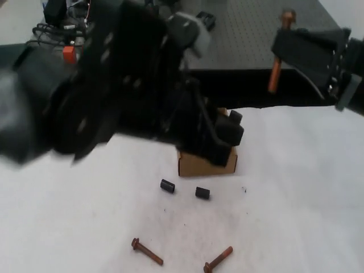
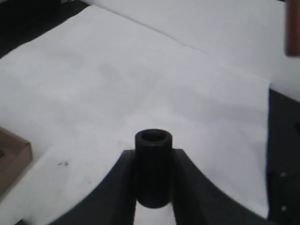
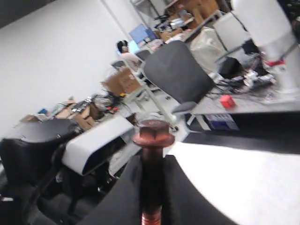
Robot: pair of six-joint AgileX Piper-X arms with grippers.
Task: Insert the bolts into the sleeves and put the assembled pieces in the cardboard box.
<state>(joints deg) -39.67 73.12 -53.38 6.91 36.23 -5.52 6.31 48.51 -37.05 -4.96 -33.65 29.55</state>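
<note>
Right gripper (image 3: 152,160) is clamped on a copper bolt (image 3: 153,140), flanged hex head poking out past the fingertips, long axis running across the fingers. In the high view that arm sits at 2 o'clock, with the bolt's head at its 12 o'clock end. Left gripper (image 2: 153,157) pinches a short black sleeve (image 2: 153,176), open bore facing the camera, just by the cardboard box (image 1: 196,165) near centre. Loose sleeves (image 1: 167,185) lie at 6 o'clock of the box on the white sheet (image 1: 296,199), spare bolts (image 1: 147,251) further out
</note>
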